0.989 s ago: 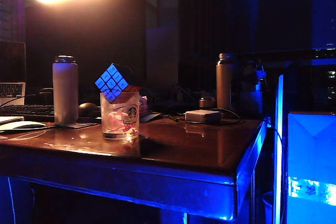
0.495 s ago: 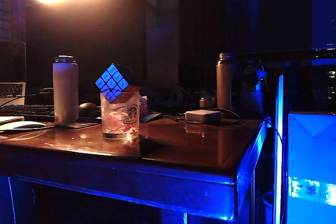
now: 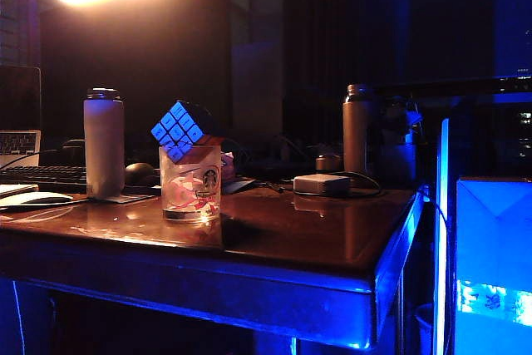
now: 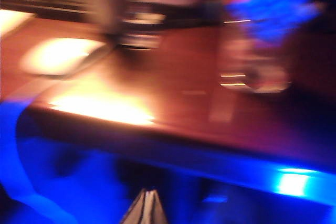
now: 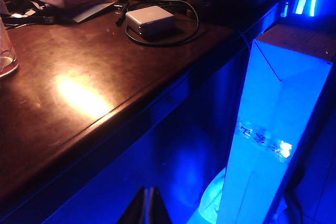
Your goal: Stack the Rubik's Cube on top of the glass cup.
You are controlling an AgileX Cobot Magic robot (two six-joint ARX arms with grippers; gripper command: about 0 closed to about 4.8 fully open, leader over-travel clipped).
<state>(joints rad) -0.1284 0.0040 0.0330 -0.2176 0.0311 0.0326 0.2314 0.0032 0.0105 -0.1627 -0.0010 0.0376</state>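
Observation:
The Rubik's Cube (image 3: 177, 130) sits tilted on one corner in the mouth of the glass cup (image 3: 190, 184), which stands near the table's front left. Neither gripper shows in the exterior view. The left wrist view is smeared: the cube (image 4: 273, 9) is a blue blur over the cup (image 4: 252, 61). My left gripper (image 4: 148, 205) hangs off the table's front edge, well short of both, fingers pressed together and empty. My right gripper (image 5: 149, 200) is shut and empty, higher than the table top, with only the cup's rim (image 5: 6, 51) in sight.
A white bottle (image 3: 103, 143), keyboard (image 3: 41, 176) and pale mouse (image 3: 33, 199) stand left of the cup. A grey box (image 3: 322, 184) with its cable and a metallic bottle (image 3: 356, 129) are at the back right. A blue-lit carton (image 5: 278, 108) stands beside the table (image 3: 316, 239).

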